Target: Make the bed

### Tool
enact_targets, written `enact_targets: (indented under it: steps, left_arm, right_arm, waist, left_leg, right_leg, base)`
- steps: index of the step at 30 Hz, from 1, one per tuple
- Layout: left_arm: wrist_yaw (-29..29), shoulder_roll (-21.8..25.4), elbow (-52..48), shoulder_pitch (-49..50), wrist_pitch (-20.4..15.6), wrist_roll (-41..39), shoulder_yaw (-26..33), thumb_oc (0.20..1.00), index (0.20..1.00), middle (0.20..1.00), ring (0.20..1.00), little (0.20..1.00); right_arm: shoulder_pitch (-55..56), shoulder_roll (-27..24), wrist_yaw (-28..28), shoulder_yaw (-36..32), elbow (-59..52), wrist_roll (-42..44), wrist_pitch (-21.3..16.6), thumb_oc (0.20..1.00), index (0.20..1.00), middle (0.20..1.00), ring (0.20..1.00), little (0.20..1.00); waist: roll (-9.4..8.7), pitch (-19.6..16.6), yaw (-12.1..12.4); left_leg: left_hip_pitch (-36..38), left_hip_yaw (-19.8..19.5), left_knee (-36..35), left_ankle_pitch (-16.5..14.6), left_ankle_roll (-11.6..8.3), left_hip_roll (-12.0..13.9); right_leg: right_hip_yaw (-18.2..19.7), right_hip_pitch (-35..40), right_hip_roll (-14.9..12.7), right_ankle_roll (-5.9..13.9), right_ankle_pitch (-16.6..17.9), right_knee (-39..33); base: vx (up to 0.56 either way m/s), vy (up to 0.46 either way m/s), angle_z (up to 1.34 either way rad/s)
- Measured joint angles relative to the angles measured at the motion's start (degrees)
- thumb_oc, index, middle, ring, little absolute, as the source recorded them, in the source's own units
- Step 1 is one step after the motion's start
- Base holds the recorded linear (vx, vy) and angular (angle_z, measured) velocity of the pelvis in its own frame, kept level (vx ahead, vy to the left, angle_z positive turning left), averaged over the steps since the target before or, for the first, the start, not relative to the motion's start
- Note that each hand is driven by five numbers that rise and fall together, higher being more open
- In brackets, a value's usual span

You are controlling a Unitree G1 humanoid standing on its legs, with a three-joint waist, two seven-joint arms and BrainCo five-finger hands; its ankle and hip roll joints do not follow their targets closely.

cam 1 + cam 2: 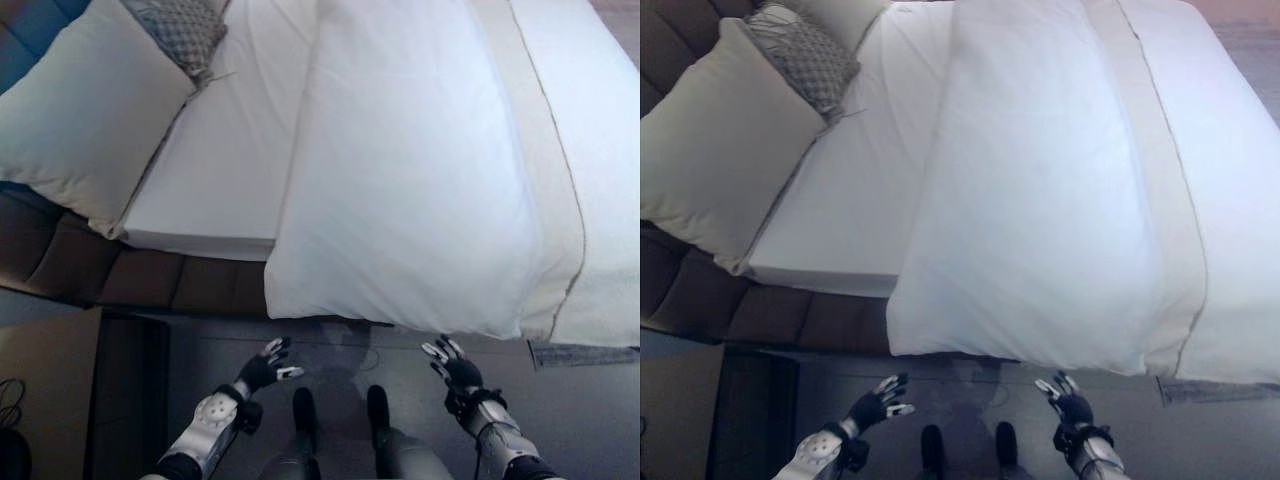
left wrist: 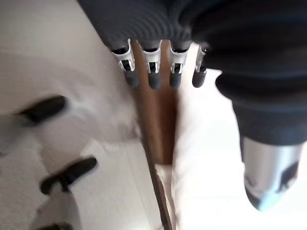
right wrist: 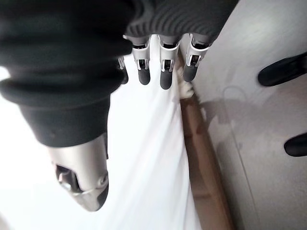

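Here is the bed, stretching away from the robot, and the white duvet lies along its right part, its near edge hanging just over the bed's side above the floor. A pale band with a thin dark piping line runs the length of the duvet toward its right side, and past that band more white cover spreads to the right. To the left of the duvet the white sheet is bare, smooth and flat. Up at the left end a large white pillow leans against the dark padded headboard, and a grey patterned cushion rests just beside it, touching its upper edge (tucked in at the top corner).

Now the hands, both low in the head views, over the grey floor and short of the duvet's hanging edge. The left hand is spread with fingers straight and loose, nothing in its grasp; its wrist view shows those fingers reaching out over white fabric and a brown strip. The right hand matches it, fingers extended and relaxed, holding nothing, with white bedding and a brown edge beyond them. The two hands sit well apart, one toward each side of the duvet's near edge.
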Motion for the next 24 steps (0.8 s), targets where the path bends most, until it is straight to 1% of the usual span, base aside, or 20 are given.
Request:
enact_targets:
  steps: [2, 4, 5, 6, 7, 8, 10, 11, 12, 13, 15, 16, 17, 18, 19, 20, 21, 24]
  left_arm:
    - [-0.5, -0.8, -0.1, -4.2, 0.3, -0.4, -1.9, 1.000, 1.000, 1.000, 1.000, 1.000]
    - [-1.3, -0.4, 0.0, -12.6, 0.2, -1.0, -7.2, 1.000, 1.000, 1.000, 1.000, 1.000]
    - [-1.5, -0.8, 0.0, -15.9, 0.2, -1.2, -7.2, 1.000, 1.000, 1.000, 1.000, 1.000]
    - [-1.5, -1.2, -0.1, -18.7, 0.1, -2.1, -7.0, 1.000, 1.000, 1.000, 1.000, 1.000]
    - [-1.5, -1.5, -0.2, -20.8, 0.2, -2.5, -7.2, 1.000, 1.000, 1.000, 1.000, 1.000]
    - [-1.2, -1.2, 0.3, -25.1, 0.3, -3.5, -9.7, 1.000, 1.000, 1.000, 1.000, 1.000]
    - [-0.8, -1.9, 0.6, -30.7, 0.1, -5.3, -9.9, 1.000, 1.000, 1.000, 1.000, 1.000]
    - [-0.4, -2.2, 0.9, -33.5, 0.1, -6.4, -9.9, 1.000, 1.000, 1.000, 1.000, 1.000]
    - [-0.2, -2.3, 1.3, -35.3, 0.2, -6.9, -10.5, 1.000, 1.000, 1.000, 1.000, 1.000]
    - [0.0, -2.4, 1.8, -38.9, 0.2, -6.9, -11.4, 1.000, 1.000, 1.000, 1.000, 1.000]
    - [1.3, -2.5, 2.5, -41.9, 0.1, -7.2, -11.5, 1.000, 1.000, 1.000, 1.000, 1.000]
    - [1.8, -2.6, 2.5, -42.5, 0.1, -7.2, -11.4, 1.000, 1.000, 1.000, 1.000, 1.000]
    - [2.8, -2.5, 2.7, -43.8, 0.1, -7.2, -11.5, 1.000, 1.000, 1.000, 1.000, 1.000]
    - [4.3, -2.4, 3.0, -45.8, 0.0, -7.1, -11.5, 1.000, 1.000, 1.000, 1.000, 1.000]
    - [4.9, -2.5, 3.0, -46.7, -0.2, -7.1, -11.3, 1.000, 1.000, 1.000, 1.000, 1.000]
    - [6.9, -2.1, 4.3, -48.6, -0.5, -6.4, -11.9, 1.000, 1.000, 1.000, 1.000, 1.000]
    - [7.6, -1.8, 5.5, -50.0, -0.4, -6.0, -12.8, 1.000, 1.000, 1.000, 1.000, 1.000]
    - [10.9, -0.1, 9.0, -55.6, -0.5, -4.3, -13.6, 1.000, 1.000, 1.000, 1.000, 1.000]
  right_arm:
    - [-3.0, -0.7, 0.3, 1.6, -0.3, 0.2, 0.0, 1.000, 1.000, 1.000, 1.000, 1.000]
    - [-8.7, -2.2, 1.5, 4.4, -0.3, 0.2, -0.2, 1.000, 1.000, 1.000, 1.000, 1.000]
    - [-11.7, -2.2, 1.7, 4.7, -0.5, 0.2, -0.2, 1.000, 1.000, 1.000, 1.000, 1.000]
    - [-14.3, -2.2, 1.9, 4.9, -0.6, 0.2, -0.4, 1.000, 1.000, 1.000, 1.000, 1.000]
    - [-16.4, -2.4, 1.8, 5.6, -0.8, 0.2, -0.4, 1.000, 1.000, 1.000, 1.000, 1.000]
    - [-20.1, -3.7, 1.7, 9.2, -0.3, 0.7, -0.2, 1.000, 1.000, 1.000, 1.000, 1.000]
    - [-25.1, -4.4, 1.9, 10.1, -0.4, 1.3, -0.2, 1.000, 1.000, 1.000, 1.000, 1.000]
    - [-28.1, -4.7, 1.8, 10.7, -0.2, 1.8, -0.2, 1.000, 1.000, 1.000, 1.000, 1.000]
    - [-30.0, -5.3, 1.8, 12.0, 0.2, 1.9, 0.0, 1.000, 1.000, 1.000, 1.000, 1.000]
    - [-33.2, -6.2, 1.9, 12.8, 0.4, 1.9, 0.0, 1.000, 1.000, 1.000, 1.000, 1.000]
    - [-37.4, -6.2, 1.6, 13.2, 1.0, 2.4, 0.0, 1.000, 1.000, 1.000, 1.000, 1.000]
    - [-38.3, -6.2, 1.6, 13.1, 1.0, 2.4, -0.1, 1.000, 1.000, 1.000, 1.000, 1.000]
    - [-40.4, -6.3, 1.6, 13.6, 1.5, 2.4, -0.1, 1.000, 1.000, 1.000, 1.000, 1.000]
    - [-43.1, -7.1, 1.5, 15.1, 2.3, 2.4, -0.1, 1.000, 1.000, 1.000, 1.000, 1.000]
    - [-43.8, -7.4, 1.5, 15.0, 2.3, 2.4, -0.1, 1.000, 1.000, 1.000, 1.000, 1.000]
    - [-46.3, -8.2, 1.2, 16.9, 2.9, 2.5, -0.1, 1.000, 1.000, 1.000, 1.000, 1.000]
    - [-48.0, -8.6, 1.2, 18.5, 3.7, 2.5, 0.1, 1.000, 1.000, 1.000, 1.000, 1.000]
    - [-53.2, -9.4, 1.1, 20.1, 5.0, 2.9, 0.0, 1.000, 1.000, 1.000, 1.000, 1.000]
  waist:
    - [-0.29, 0.2, -1.2]
    - [-0.65, 2.3, -1.3]
    - [-0.70, 3.5, -1.5]
    - [-0.68, 5.6, -1.4]
    - [-0.63, 6.6, -1.5]
    - [-0.89, 7.5, -1.6]
    - [-0.93, 9.9, -1.6]
    - [-1.06, 11.3, -1.8]
    - [-1.12, 11.4, -1.8]
    - [-1.46, 12.1, -1.6]
    - [-1.76, 13.2, -1.8]
    - [-1.76, 13.2, -2.0]
    - [-1.79, 13.2, -1.8]
    - [-1.83, 13.2, -2.4]
    - [-1.82, 13.2, -2.5]
    - [-1.84, 13.2, -2.8]
    - [-1.85, 13.2, -3.0]
    - [-1.85, 13.2, -3.2]
  left_leg:
    - [-0.9, 0.4, 0.1, 0.6, 0.03, 0.0]
    - [-3.4, 0.7, 1.7, 0.6, 0.05, 0.0]
    - [-4.3, 1.0, 2.1, 0.7, 0.10, 0.0]
    - [-5.2, 1.2, 2.7, 0.7, 0.13, 0.0]
    - [-5.6, 1.3, 3.2, 0.8, 0.11, 0.0]
    - [-8.7, 1.1, 6.1, 0.4, -0.24, 0.0]
    - [-12.0, 0.5, 8.4, -0.1, -0.49, 0.0]
    - [-14.4, -0.1, 11.0, -0.4, -0.77, 0.0]
    - [-16.8, -0.3, 13.7, -1.5, -0.73, 0.0]
    - [-20.4, -0.4, 17.8, -2.8, -0.71, 0.0]
    - [-23.8, -0.8, 22.1, -4.1, -0.93, 0.3]
    - [-25.0, -1.0, 23.7, -4.8, -1.00, 0.5]
    - [-27.5, -1.2, 26.4, -5.8, -1.26, 0.7]
    - [-30.4, -1.4, 29.5, -6.9, -0.98, 0.9]
    - [-31.7, -1.5, 30.6, -7.1, -0.88, 0.9]
    - [-34.2, -1.7, 32.7, -7.3, -0.85, 1.0]
    - [-35.4, -1.8, 33.9, -7.6, -0.81, 1.1]
    - [-40.6, -1.8, 38.4, -8.3, -0.63, 1.3]
  right_leg:
    - [0.2, -1.2, 0.0, -0.08, 0.5, 0.3]
    - [0.8, -4.0, 0.0, 0.36, 0.2, 2.2]
    - [0.9, -5.2, 0.0, 0.37, 0.3, 3.0]
    - [1.3, -6.3, 0.1, 0.29, 0.3, 3.9]
    - [1.3, -6.8, 0.1, 0.00, 0.6, 4.4]
    - [1.4, -10.1, -0.1, 1.07, -0.5, 7.6]
    - [1.6, -13.9, -0.2, 0.50, -1.4, 11.6]
    - [1.5, -16.0, -0.3, 0.15, -2.1, 14.0]
    - [1.6, -18.3, -0.4, 0.29, -3.0, 16.6]
    - [1.6, -21.6, -0.5, -0.80, -4.3, 20.4]
    - [1.2, -24.5, -0.5, -1.08, -5.2, 23.9]
    - [1.0, -25.4, -0.5, -1.34, -5.5, 25.0]
    - [0.8, -27.5, -0.5, -1.24, -6.1, 27.0]
    - [0.7, -30.1, -0.4, -1.34, -7.1, 29.1]
    - [0.7, -31.3, -0.4, -1.32, -7.2, 29.9]
    - [0.6, -33.4, -0.4, -1.34, -7.1, 31.7]
    - [0.6, -34.5, -0.4, -1.29, -7.2, 32.6]
    - [0.7, -39.3, -0.3, -1.31, -7.4, 35.8]
  base:
    - [-0.14, -0.023, -0.06]
    - [-0.13, -0.024, -0.10]
    - [-0.15, -0.045, -0.14]
    - [-0.18, -0.072, -0.09]
    - [-0.18, -0.072, -0.08]
    - [-0.14, -0.069, 0.04]
    - [-0.10, -0.061, 0.12]
    - [-0.08, -0.066, 0.17]
    - [-0.06, -0.067, 0.26]
    - [-0.04, -0.080, 0.17]
    - [-0.04, -0.056, 0.08]
    - [-0.03, -0.044, 0.04]
    - [-0.03, -0.045, 0.05]
    - [-0.03, -0.047, 0.03]
    - [-0.03, -0.027, 0.03]
    - [-0.04, -0.023, 0.02]
    - [-0.03, -0.007, -0.01]
    - [-0.02, -0.020, -0.05]
